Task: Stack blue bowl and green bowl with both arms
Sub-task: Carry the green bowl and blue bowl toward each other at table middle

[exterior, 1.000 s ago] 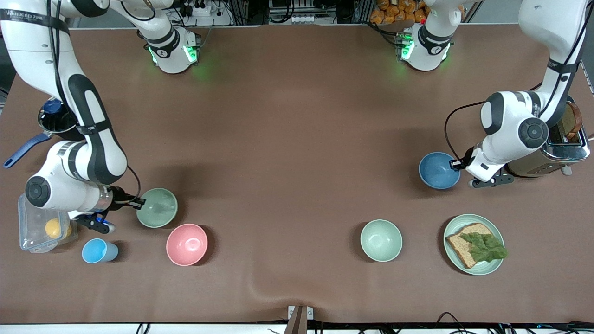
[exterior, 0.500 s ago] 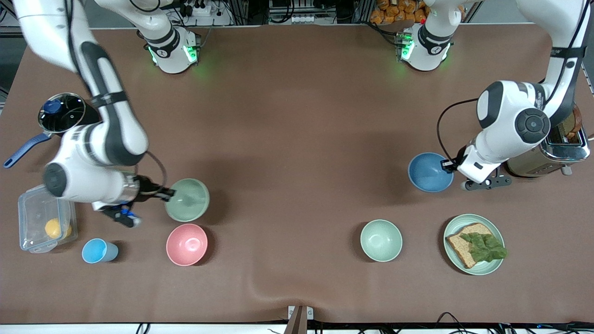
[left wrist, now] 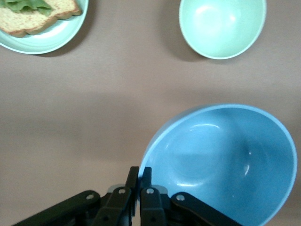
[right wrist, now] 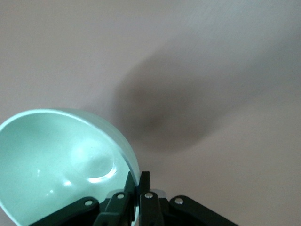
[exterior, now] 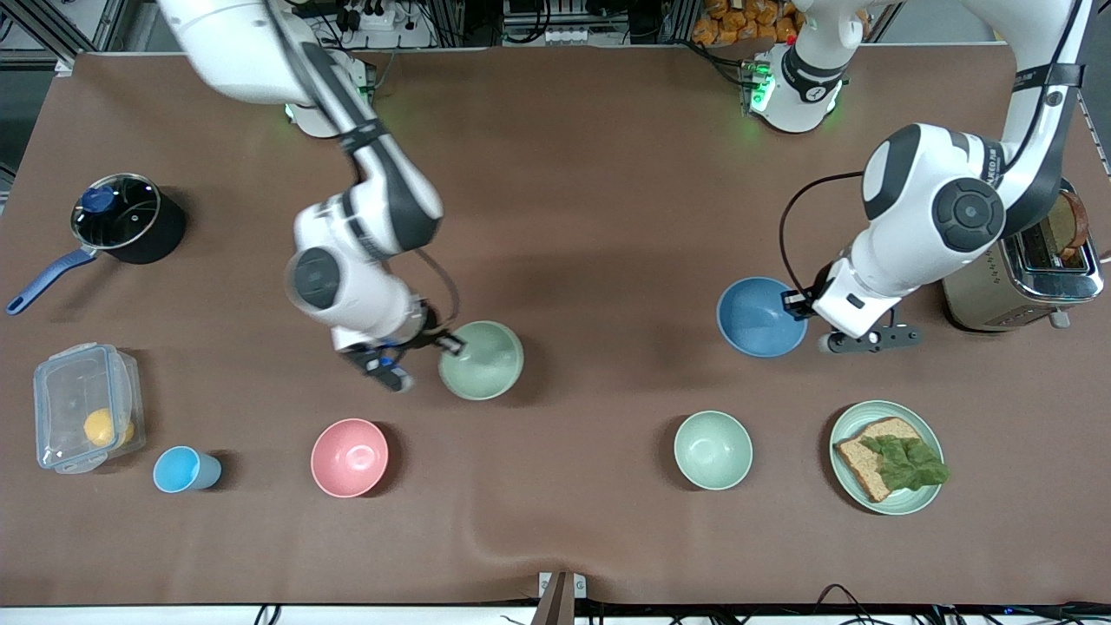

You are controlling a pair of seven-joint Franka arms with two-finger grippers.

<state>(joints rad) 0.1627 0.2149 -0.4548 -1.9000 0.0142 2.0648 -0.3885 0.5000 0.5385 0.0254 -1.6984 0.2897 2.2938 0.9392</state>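
Over the table [exterior: 573, 174] — both grippers [exterior: 453, 345] pinching bowl rims.

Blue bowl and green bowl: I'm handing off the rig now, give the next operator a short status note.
Left gripper: shut on the rim of the blue bowl, held in the air over the table toward the left arm's end.
Right gripper: shut on the rim of the green bowl, held in the air over the middle of the table.
Done: both bowls are gripped and off the table.
Left: bring the two together and set one inside the other, then release.
Not part of the job: the paler green bowl, the pink bowl and the plate with bread sit on the table nearer the front camera.
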